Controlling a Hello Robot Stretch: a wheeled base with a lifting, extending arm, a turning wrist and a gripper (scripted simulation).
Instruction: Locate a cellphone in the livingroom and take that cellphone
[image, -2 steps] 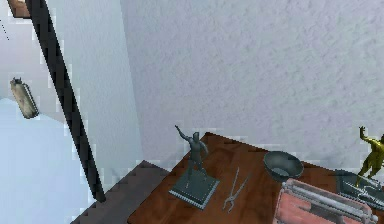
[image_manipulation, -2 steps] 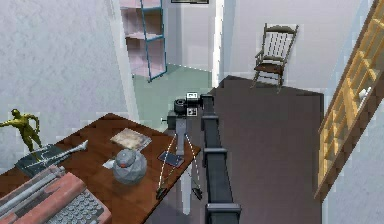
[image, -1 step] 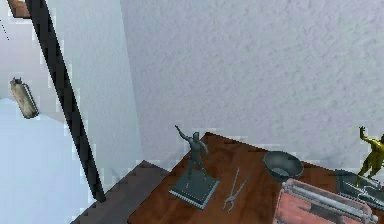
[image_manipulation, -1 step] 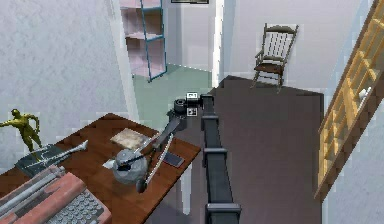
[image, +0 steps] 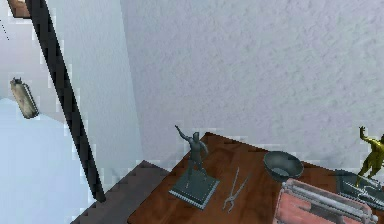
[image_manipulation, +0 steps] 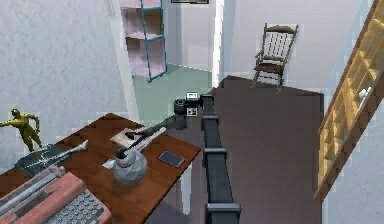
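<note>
Right of the table (image_manipulation: 155, 178), the arm (image_manipulation: 213, 165) runs up from the bottom edge of the arm side view. The gripper (image_manipulation: 138, 142) sits left of the arm's white squares, above the middle of the tabletop. We judge it is placed there to get at the cellphone (image_manipulation: 171, 158), a small dark flat slab lying near the table's right edge, just right of the bowl (image_manipulation: 128, 166). Gripper and cellphone look near each other, but we cannot tell if the gripper is over it or beside it. Things lie on the table behind the fingers, so we cannot tell whether the gripper holds anything. The cellphone lies flat, so we expect a pick from above.

The bowl is the closest obstacle, crowding the cellphone from the left. A pale paper (image_manipulation: 128, 134) lies up-frame of the bowl. A typewriter (image_manipulation: 55, 203) is at lower left, and a gold figure (image_manipulation: 20, 126) at the left edge.

In the forward view a dark statue (image: 195, 165) stands near the table's left corner, with tongs (image: 235, 188) just right of it.

A rocking chair (image_manipulation: 272, 55) at upper right, a shelf (image_manipulation: 146, 40) at top and a bookcase (image_manipulation: 352, 100) at the right edge are well apart from the reach.
</note>
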